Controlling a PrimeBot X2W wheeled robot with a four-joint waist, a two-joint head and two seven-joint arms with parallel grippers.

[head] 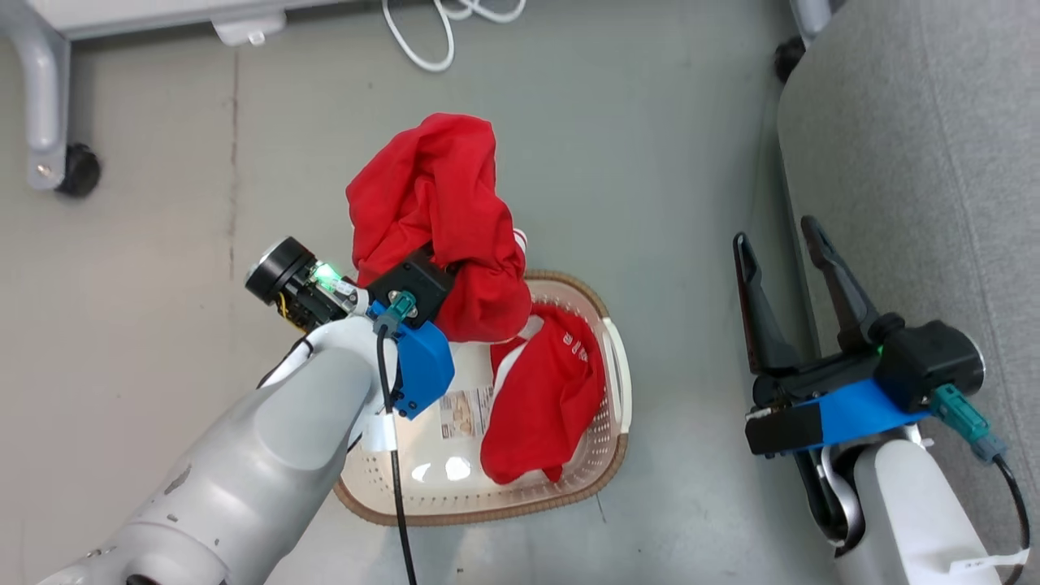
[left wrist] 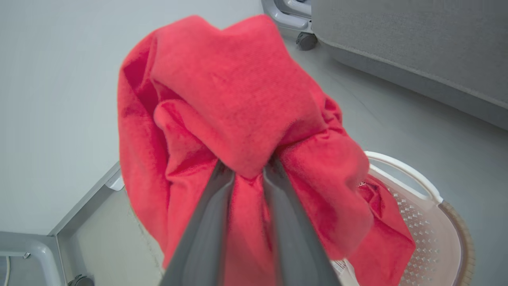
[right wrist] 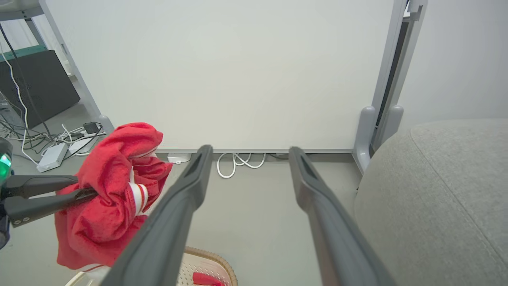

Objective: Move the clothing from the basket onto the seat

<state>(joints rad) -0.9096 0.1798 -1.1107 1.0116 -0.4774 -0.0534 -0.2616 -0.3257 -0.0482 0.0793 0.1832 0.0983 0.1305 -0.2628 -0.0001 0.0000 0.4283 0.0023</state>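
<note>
A bunched red garment (head: 439,219) hangs above the basket's far left rim, with my left gripper (left wrist: 248,169) shut on its folds; my right wrist view shows this garment (right wrist: 107,198) with a white-striped cuff. A second red garment (head: 548,398) with small white lettering lies in the cream basket (head: 601,463) on the floor. The grey seat (head: 918,162) rises at the right. My right gripper (head: 780,240) stands open beside the seat's edge with nothing between its fingers (right wrist: 190,186).
A white cable (head: 439,32) lies on the floor at the back. A grey frame leg with a black caster (head: 77,171) stands at the far left. Bare grey floor lies between basket and seat. A paper label (head: 465,410) lies in the basket.
</note>
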